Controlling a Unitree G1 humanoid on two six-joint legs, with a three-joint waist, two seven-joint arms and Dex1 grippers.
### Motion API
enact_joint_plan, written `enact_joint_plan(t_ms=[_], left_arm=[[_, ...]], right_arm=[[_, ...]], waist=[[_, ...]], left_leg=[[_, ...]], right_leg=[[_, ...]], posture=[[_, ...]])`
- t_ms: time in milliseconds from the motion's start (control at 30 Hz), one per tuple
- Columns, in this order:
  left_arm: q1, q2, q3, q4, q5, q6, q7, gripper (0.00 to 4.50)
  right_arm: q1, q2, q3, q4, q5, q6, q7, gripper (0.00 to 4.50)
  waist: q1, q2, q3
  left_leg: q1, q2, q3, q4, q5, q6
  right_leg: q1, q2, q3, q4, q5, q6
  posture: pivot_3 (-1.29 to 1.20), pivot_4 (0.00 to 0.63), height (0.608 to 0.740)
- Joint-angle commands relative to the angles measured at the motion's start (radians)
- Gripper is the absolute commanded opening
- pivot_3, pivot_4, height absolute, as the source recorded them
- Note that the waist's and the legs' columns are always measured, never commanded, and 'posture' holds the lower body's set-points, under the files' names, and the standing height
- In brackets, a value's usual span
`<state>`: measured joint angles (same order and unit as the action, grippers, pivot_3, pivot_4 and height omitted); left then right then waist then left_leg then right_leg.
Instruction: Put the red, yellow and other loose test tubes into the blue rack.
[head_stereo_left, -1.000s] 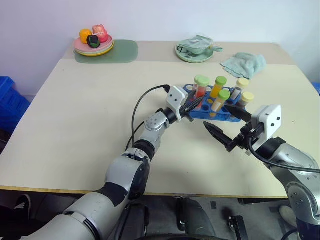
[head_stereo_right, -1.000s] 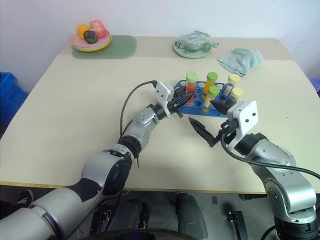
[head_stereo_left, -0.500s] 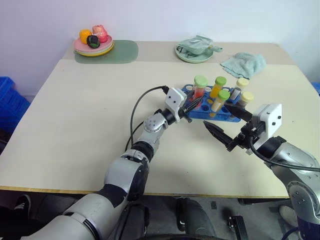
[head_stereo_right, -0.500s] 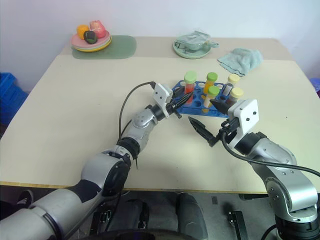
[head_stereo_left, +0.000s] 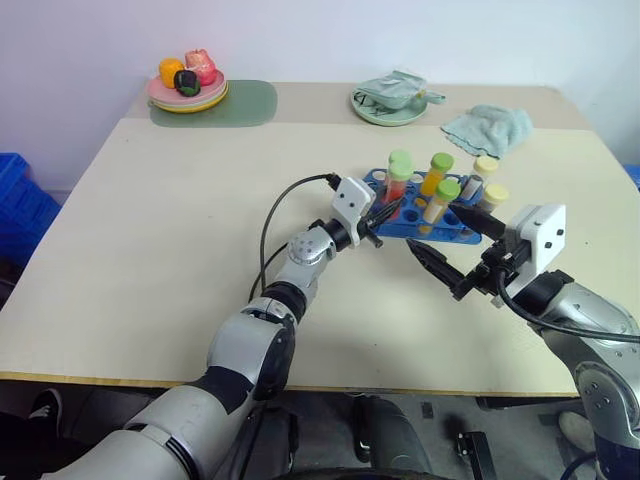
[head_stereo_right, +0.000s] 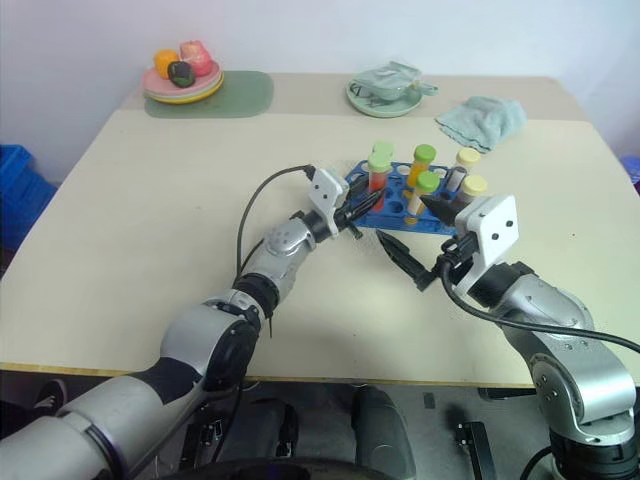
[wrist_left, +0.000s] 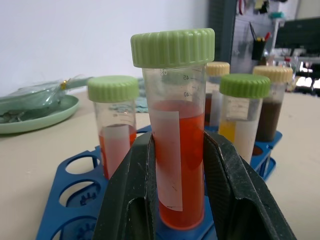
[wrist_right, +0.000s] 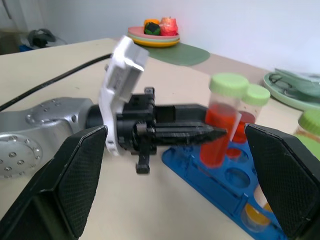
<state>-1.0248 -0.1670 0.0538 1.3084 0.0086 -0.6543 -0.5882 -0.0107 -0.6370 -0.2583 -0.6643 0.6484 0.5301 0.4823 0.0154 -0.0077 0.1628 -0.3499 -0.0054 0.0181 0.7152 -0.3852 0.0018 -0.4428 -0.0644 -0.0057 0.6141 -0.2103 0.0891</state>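
Note:
The blue rack (head_stereo_left: 450, 232) stands right of the table's middle, holding several capped tubes. My left gripper (head_stereo_left: 385, 210) is shut on the red test tube (wrist_left: 177, 165) with a green cap, which stands upright in a hole at the rack's near left corner (wrist_left: 65, 200). A second red tube (wrist_left: 116, 145) stands just behind it. A yellow tube (head_stereo_left: 436, 172), a pale tube (head_stereo_left: 443, 198) and two yellow-capped tubes (head_stereo_left: 484, 170) fill other holes. My right gripper (head_stereo_left: 452, 245) hangs open in front of the rack, holding nothing. The right wrist view shows the left gripper (wrist_right: 200, 134) beside the red tube (wrist_right: 222, 125).
A plate of toy fruit (head_stereo_left: 187, 90) sits on a green mat (head_stereo_left: 245, 102) at the back left. A green plate with a crumpled bag (head_stereo_left: 390, 100) and a teal cloth (head_stereo_left: 488, 128) lie behind the rack. A black cable (head_stereo_left: 280, 205) loops off my left wrist.
The red tube's green cap sits slightly lower than before, uncovering the cap of the tube behind it. Both arms have kept their places.

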Motion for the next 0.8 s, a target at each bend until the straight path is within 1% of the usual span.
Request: enact_joint_plan(t_ms=[33, 100, 200, 333, 500, 633, 700, 800], left_arm=[[-0.002, -0.008, 0.017, -0.015, -0.02, 0.001, -0.028, 0.95], [0.011, -0.006, 0.034, -0.016, -0.038, 0.006, -0.05, 0.95], [0.018, -0.005, 0.048, -0.02, -0.053, 0.005, -0.055, 2.22], [0.024, -0.005, 0.052, -0.029, -0.059, -0.009, -0.086, 4.15], [0.021, 0.004, 0.074, -0.057, -0.09, -0.042, -0.132, 4.15], [0.046, 0.042, 0.099, -0.118, -0.142, -0.065, -0.205, 4.15], [0.076, 0.064, 0.106, -0.175, -0.174, -0.064, -0.252, 4.15], [0.151, 0.102, 0.103, -0.311, -0.225, -0.026, -0.308, 4.15]], right_arm=[[-0.007, -0.012, -0.035, -0.036, 0.015, -0.001, 0.002, 4.5], [-0.006, -0.013, -0.036, -0.037, 0.014, -0.001, 0.004, 4.5], [-0.011, -0.011, -0.031, -0.035, 0.013, -0.001, 0.005, 4.5], [-0.022, -0.008, -0.023, -0.027, 0.012, -0.002, 0.01, 4.5], [-0.031, -0.007, -0.022, -0.016, 0.008, -0.004, 0.018, 4.5], [-0.036, -0.007, -0.021, 0.001, 0.001, -0.012, 0.03, 4.5], [-0.043, -0.006, -0.017, 0.015, -0.006, -0.018, 0.037, 4.5], [-0.069, -0.003, -0.006, 0.047, -0.017, -0.033, 0.054, 4.5]], waist=[[0.0, 0.0, 0.0], [-0.001, 0.0, 0.0], [-0.001, 0.0, 0.0], [0.0, 0.0, 0.0], [-0.001, 0.0, 0.0], [-0.002, 0.0, 0.0], [-0.003, 0.0, 0.0], [-0.004, 0.001, 0.0]], left_leg=[[0.0, 0.0, 0.0, 0.0, 0.0, 0.0], [0.0, 0.0, 0.0, 0.0, 0.0, 0.0], [0.0, 0.0, 0.0, 0.0, 0.0, 0.0], [0.0, 0.0, 0.0, 0.0, 0.0, 0.0], [0.0, 0.0, 0.0, 0.0, 0.0, 0.0], [0.0, 0.0, 0.0, 0.0, 0.0, 0.0], [0.0, 0.0, 0.0, 0.0, 0.0, 0.0], [0.001, 0.001, 0.0, 0.0, 0.0, 0.0]], right_leg=[[0.0, 0.0, 0.0, 0.0, 0.0, 0.0], [0.0, 0.0, 0.0, 0.0, 0.0, 0.0], [0.0, 0.0, 0.0, 0.0, 0.0, 0.0], [0.0, 0.0, 0.0, 0.0, 0.0, 0.0], [0.0, 0.0, 0.0, 0.0, 0.0, 0.0], [0.0, 0.0, 0.0, 0.0, 0.0, 0.0], [0.0, 0.0, 0.0, 0.0, 0.0, 0.0], [0.0, 0.0, 0.0, 0.0, 0.0, 0.0]], posture=[[0.0, 0.15, 0.74], [0.0, 0.15, 0.74], [0.0, 0.15, 0.74], [0.0, 0.15, 0.74], [0.0, 0.15, 0.74], [0.0, 0.15, 0.74], [0.0, 0.15, 0.74], [0.0, 0.15, 0.74]])
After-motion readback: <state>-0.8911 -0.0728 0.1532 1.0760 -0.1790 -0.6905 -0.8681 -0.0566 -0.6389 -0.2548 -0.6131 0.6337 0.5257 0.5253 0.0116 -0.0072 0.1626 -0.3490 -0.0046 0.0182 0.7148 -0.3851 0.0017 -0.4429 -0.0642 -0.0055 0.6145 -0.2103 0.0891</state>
